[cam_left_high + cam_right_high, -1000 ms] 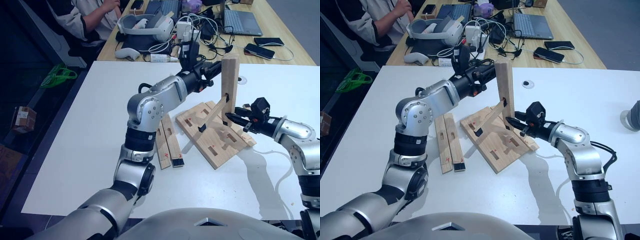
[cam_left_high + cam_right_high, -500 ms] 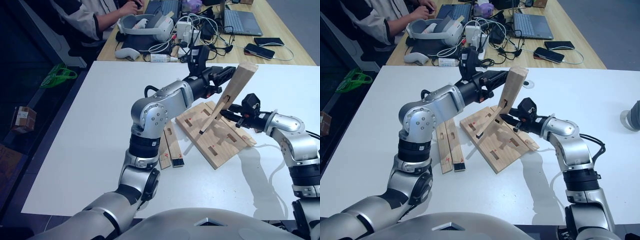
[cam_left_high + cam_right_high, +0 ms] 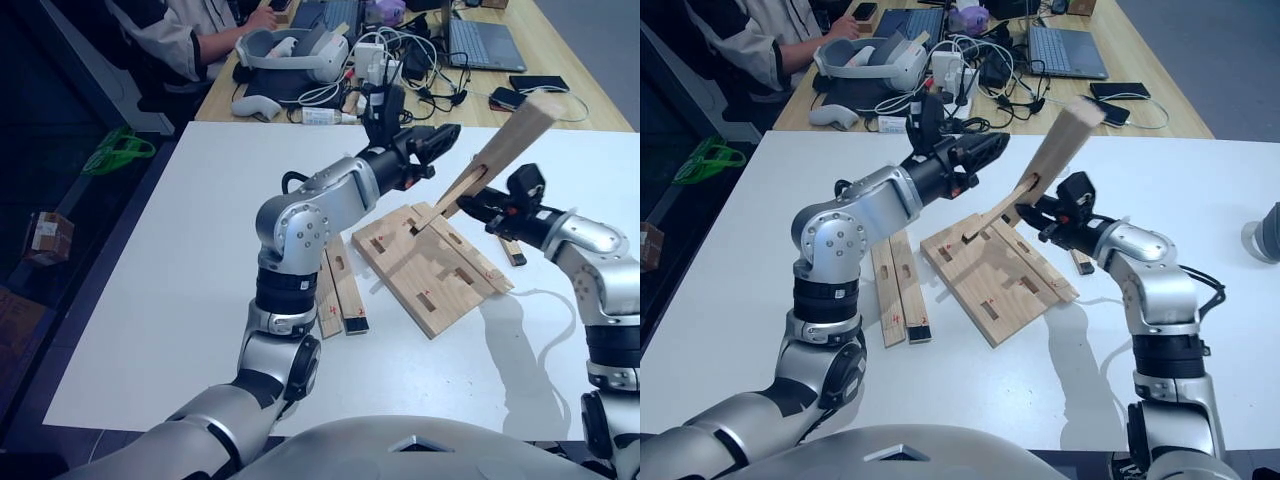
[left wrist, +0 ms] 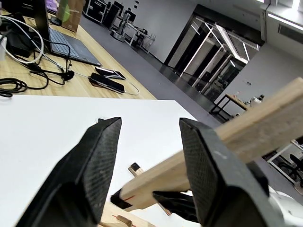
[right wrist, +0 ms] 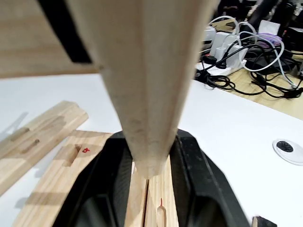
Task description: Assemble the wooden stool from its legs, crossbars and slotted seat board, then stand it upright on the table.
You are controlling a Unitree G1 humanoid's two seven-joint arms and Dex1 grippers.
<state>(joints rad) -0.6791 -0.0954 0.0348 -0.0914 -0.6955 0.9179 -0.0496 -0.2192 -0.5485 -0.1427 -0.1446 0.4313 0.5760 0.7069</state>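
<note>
The right gripper (image 3: 472, 203) is pinched on the leg (image 3: 515, 130) low on its length. It holds the leg tilted, upper end raised toward the table's far right corner. The crossbar (image 3: 440, 205) socketed in that leg slopes down toward the slotted seat board (image 3: 430, 275), its free end in the air above the board. The left gripper (image 3: 440, 148) hangs just beside the leg, fingers spread wide, gripping nothing.

The board lies around the middle of the table (image 3: 200, 260). Two loose legs (image 3: 338, 290) lie just beside its left side, and a short wooden piece (image 3: 511, 251) just off its right.

Risks, as judged:
- One grip carries the whole sub-assembly, so the crossbar joint may twist or pull out.
- The crossbar tip may skid off its slot and shove the board.

The table surface is plain white. Beyond the far edge is a wooden desk (image 3: 560, 75) with a laptop (image 3: 478, 40), a headset (image 3: 295, 50) and cables (image 3: 420, 70).
</note>
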